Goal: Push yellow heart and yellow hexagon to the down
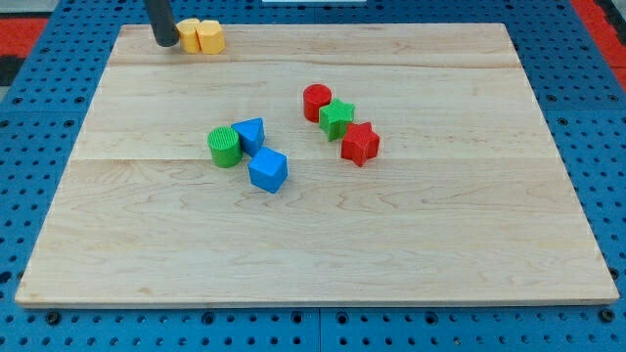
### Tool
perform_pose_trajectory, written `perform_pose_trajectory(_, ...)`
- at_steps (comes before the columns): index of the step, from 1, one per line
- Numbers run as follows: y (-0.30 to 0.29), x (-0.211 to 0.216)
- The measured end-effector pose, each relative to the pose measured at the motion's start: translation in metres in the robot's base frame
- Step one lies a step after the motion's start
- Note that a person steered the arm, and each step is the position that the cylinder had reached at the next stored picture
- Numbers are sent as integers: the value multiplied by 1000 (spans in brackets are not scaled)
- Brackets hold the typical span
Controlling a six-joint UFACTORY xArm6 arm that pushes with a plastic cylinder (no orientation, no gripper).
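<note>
Two yellow blocks sit touching at the board's top left edge. The left one point(189, 33) looks like the yellow heart, partly hidden by my rod. The right one point(210, 37) looks like the yellow hexagon. My tip point(167, 43) rests on the board just left of the heart, touching or nearly touching it.
A green cylinder point(224, 147), a blue triangle point(251, 133) and a blue cube point(267, 170) cluster at centre left. A red cylinder point(317, 101), a green star point(337, 118) and a red star point(359, 144) cluster at centre right. The wooden board point(323, 244) lies on a blue pegboard.
</note>
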State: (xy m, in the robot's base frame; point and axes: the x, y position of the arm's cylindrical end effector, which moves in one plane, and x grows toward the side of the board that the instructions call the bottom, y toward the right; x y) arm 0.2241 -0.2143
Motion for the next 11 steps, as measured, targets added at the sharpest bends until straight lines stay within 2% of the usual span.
perform_pose_trajectory(1, -14, -10)
perform_pose_trajectory(4, 34, -11)
perform_pose_trajectory(7, 28, -33)
perform_pose_trajectory(8, 39, -32)
perform_pose_trajectory(10, 100, -31)
perform_pose_trajectory(11, 98, -28)
